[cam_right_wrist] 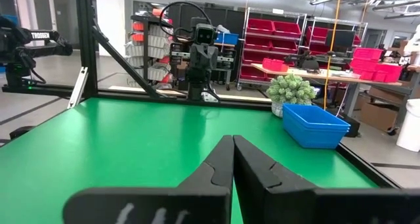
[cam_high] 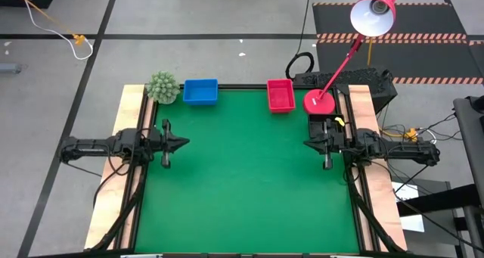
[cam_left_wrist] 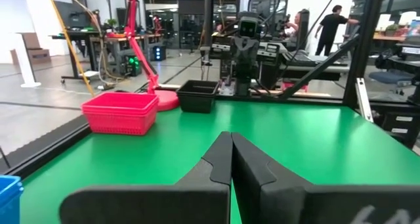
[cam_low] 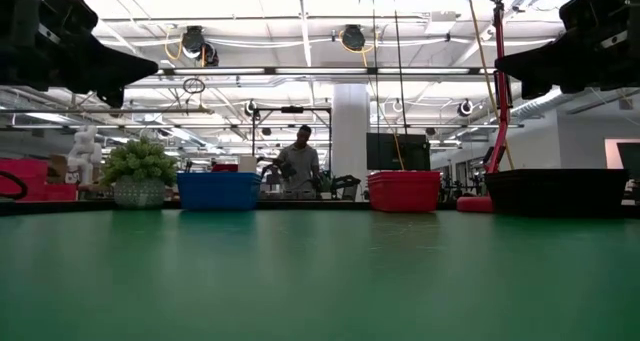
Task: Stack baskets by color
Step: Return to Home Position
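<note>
the stacking is judged done. a blue basket stack (cam_high: 200, 91) is seen at the upper middle of the high view, a red basket stack (cam_high: 280, 94) just right of it, and a black basket stack (cam_left_wrist: 198, 95) beside the lamp base (cam_high: 318, 102). no loose basket is seen on the desk (cam_high: 242, 182). the left gripper (cam_high: 184, 144) and right gripper (cam_high: 308, 144) are held at mid-left and mid-right, fingers pressed together with nothing pinched — only parking is judged left.

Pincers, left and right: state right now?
Left pincer: closed, holding nothing, at the green-topped table's left edge.
Right pincer: closed, holding nothing, at the table's right edge.
</note>
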### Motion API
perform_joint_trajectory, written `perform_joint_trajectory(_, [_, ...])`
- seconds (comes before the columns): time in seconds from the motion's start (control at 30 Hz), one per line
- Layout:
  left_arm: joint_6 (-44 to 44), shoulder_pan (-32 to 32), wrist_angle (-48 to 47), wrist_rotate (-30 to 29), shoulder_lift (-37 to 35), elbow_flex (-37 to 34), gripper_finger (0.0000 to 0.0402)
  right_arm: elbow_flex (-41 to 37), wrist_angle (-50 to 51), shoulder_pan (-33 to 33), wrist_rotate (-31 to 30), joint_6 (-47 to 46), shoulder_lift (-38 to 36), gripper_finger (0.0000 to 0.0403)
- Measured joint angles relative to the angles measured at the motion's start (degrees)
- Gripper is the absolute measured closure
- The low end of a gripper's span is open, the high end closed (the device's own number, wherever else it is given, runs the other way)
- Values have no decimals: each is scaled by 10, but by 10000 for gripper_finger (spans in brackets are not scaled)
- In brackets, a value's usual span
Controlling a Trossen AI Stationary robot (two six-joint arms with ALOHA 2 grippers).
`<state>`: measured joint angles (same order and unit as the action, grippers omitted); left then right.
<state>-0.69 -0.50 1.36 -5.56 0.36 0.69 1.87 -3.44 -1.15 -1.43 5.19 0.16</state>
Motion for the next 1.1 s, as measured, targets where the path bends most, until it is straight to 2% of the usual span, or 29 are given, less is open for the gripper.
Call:
perform_joint_trajectory(0.33, [-11,2,0,9,0,0,387,0,0,0,0,0,0,403])
perform_joint_trajectory(1.1, [-10,2,3,10,0,-1,385,0,0,0,0,0,0,403])
